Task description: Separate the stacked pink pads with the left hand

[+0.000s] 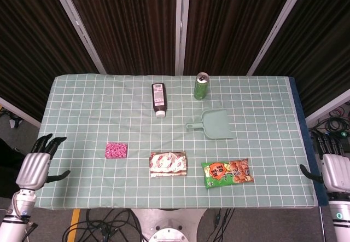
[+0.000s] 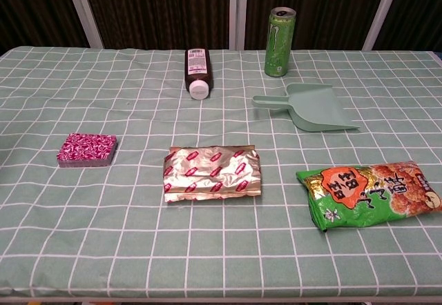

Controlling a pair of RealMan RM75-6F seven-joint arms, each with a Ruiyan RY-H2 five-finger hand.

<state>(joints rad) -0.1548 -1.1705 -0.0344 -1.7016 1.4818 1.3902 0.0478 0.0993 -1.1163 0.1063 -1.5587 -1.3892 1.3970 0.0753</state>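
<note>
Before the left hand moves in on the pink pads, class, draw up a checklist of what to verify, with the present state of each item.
1. Left hand holds nothing, fingers apart: ok.
2. Pink pads lie on the table, still one stack: ok.
3. Path from left hand to pads is bare cloth: ok.
4. Nearest neighbour, the foil packet, lies apart from the pads: ok.
5. Right hand waits off the table's right edge, away from the work: ok.
6. How many pads the stack holds: cannot tell.
</note>
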